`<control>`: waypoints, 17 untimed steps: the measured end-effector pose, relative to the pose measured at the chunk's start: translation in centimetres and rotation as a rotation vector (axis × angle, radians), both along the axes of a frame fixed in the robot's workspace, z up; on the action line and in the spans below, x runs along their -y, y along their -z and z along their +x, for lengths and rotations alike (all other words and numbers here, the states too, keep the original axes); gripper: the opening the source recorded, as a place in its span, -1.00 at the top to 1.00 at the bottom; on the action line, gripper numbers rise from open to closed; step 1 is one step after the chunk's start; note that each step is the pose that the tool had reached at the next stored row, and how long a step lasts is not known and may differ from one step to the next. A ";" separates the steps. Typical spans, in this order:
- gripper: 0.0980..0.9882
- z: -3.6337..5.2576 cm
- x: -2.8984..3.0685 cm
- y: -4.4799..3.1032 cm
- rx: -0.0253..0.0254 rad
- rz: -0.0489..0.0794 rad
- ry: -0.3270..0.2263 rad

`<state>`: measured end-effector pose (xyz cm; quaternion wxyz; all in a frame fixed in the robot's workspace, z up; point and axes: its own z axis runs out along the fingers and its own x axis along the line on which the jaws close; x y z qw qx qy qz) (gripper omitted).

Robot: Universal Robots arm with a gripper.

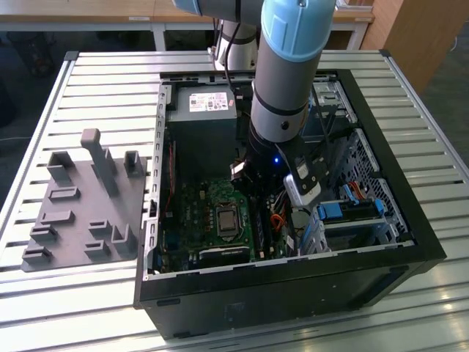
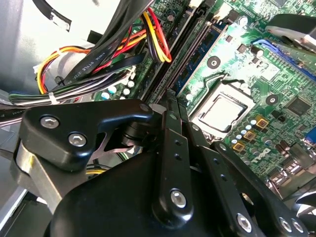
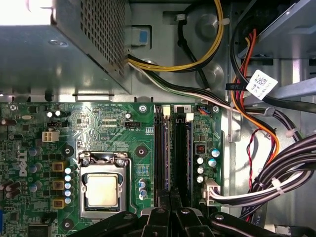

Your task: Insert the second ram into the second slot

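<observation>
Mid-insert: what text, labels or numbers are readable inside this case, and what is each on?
Nothing can be quoted with confidence.
Power supply sticker: print too small to read.
White cable tag: code marks, unreadable.
Black flat cable: white lettering, too blurred to quote.
Motherboard: a white logo; tiny part markings too small to read.

Your arm (image 1: 282,81) stands near-vertical, grey forearm under pale-blue joint, wrist sunk inside computer case (image 1: 410,220), above motherboard (image 1: 212,220). Your hand (image 3: 170,217) sits low over memory slots (image 3: 170,148) beside CPU socket (image 3: 102,190). In both wrist views, black linkages converge; fingertips drawn close together, narrow gap, pointing along slots. Whether they grip anything, you cannot tell.
</observation>
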<state>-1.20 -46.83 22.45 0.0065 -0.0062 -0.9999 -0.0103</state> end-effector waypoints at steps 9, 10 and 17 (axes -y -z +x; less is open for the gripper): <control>0.96 -0.11 -0.01 0.05 0.0001 0.000 0.001; 0.96 -0.11 -0.01 0.06 0.0000 0.000 0.001; 0.96 -0.11 -0.05 0.21 0.0002 0.004 0.001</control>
